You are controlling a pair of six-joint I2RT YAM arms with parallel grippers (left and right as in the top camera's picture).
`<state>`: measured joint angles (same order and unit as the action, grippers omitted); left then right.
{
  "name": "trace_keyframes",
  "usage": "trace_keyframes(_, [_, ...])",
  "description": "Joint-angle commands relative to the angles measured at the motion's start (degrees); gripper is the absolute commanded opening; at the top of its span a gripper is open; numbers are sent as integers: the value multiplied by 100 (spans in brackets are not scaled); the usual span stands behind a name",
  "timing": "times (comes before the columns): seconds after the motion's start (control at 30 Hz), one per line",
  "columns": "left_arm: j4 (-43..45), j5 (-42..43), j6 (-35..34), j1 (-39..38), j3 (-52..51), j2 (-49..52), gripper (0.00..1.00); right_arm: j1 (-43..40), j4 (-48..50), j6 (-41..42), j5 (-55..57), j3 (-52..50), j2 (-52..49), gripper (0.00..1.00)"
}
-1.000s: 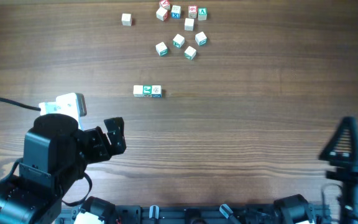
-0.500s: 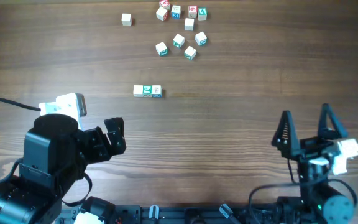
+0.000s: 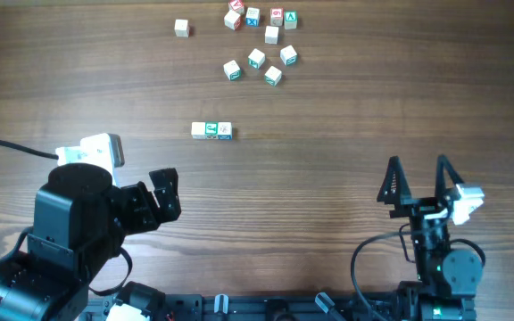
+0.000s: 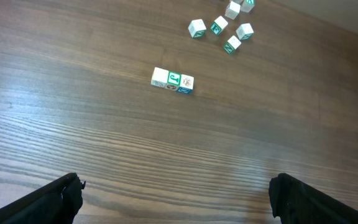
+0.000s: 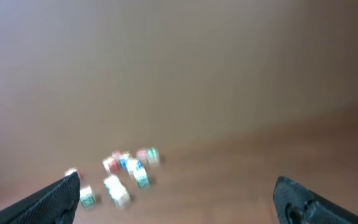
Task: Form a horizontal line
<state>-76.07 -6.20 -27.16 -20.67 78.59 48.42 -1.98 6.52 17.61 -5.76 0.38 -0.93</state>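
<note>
The horizontal line (image 3: 211, 130) is a row of three tiny pale cubes touching side to side, the middle one green-marked, left of the table's centre. It also shows in the left wrist view (image 4: 173, 80). My left gripper (image 3: 163, 198) is open and empty, well below and left of the line; its finger tips frame bare wood (image 4: 173, 199). My right gripper (image 3: 418, 181) is open and empty at the lower right, far from the line. The right wrist view is blurred and does not show the line.
Several loose cubes (image 3: 257, 61) with red, blue and green marks lie scattered at the table's top centre, one single cube (image 3: 181, 28) further left. They show in the left wrist view (image 4: 219, 28) and blurred in the right wrist view (image 5: 126, 171).
My right arm has swung in from the far right edge to the left and turned, its open fingers now pointing up the table. The left arm and the cubes have not moved.
</note>
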Motion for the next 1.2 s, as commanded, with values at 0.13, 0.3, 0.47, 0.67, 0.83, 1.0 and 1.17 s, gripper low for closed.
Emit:
trace_keyframes(0.13, [15,-72,-50,-39,-28,-26,100,-24,-621,236,-2,-9,66,100])
trace_keyframes(0.3, [15,-72,-50,-39,-28,-26,100,-24,-619,232,0,-9,48,100])
trace_keyframes(0.47, [15,-72,-50,-39,-28,-26,100,-24,-619,232,0,-9,39,100])
trace_keyframes(0.67, [13,-72,-52,-39,-28,-26,100,-24,-619,232,0,-9,39,100])
trace_keyframes(0.83, [13,-76,-28,-39,-28,-26,100,-24,-619,232,0,-9,39,100])
trace_keyframes(1.0, [-103,-76,-31,-94,-28,-35,100,-24,-619,229,0,-9,39,100])
trace_keyframes(1.17, [396,-271,-4,-251,-229,-168,100,-24,-619,229,0,-9,39,100])
